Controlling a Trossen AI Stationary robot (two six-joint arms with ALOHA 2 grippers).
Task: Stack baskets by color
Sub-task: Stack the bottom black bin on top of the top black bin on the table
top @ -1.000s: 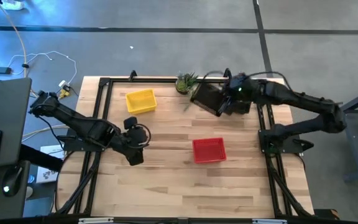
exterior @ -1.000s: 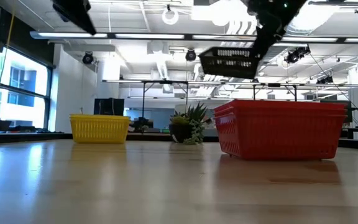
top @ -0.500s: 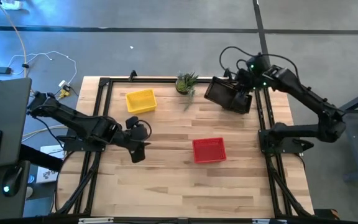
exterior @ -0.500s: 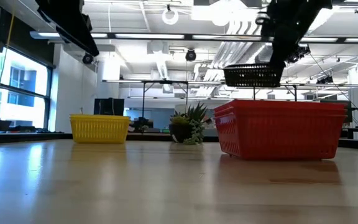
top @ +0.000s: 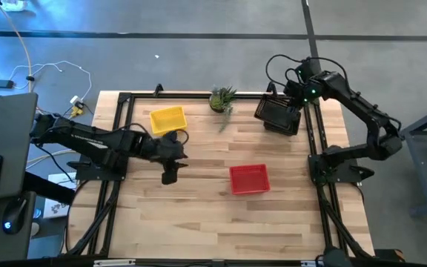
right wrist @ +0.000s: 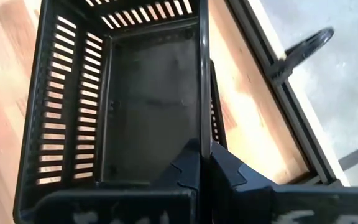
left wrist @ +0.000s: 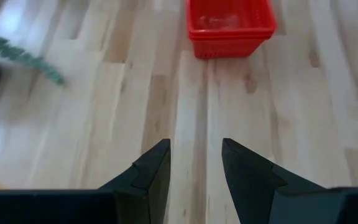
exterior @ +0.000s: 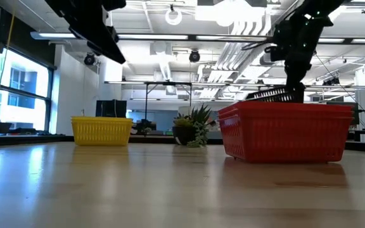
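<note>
The left gripper (top: 170, 176) hangs over the middle of the table (top: 199, 222) with its jaws apart and nothing between them. The yellow basket (top: 167, 121) lies behind it, long axis across the table. The red basket (top: 249, 179) sits mid-table, likewise crosswise. At the far right corner, the right gripper (right wrist: 205, 163) is clamped on the rim of the black basket (top: 278, 115), mouth up.

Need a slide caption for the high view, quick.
Right gripper holds black basket at far-right corner; left gripper open near yellow basket.

Wood table (top: 199, 215) w/ yellow basket (top: 167, 120), red basket (top: 249, 179), plant (top: 222, 97).
</note>
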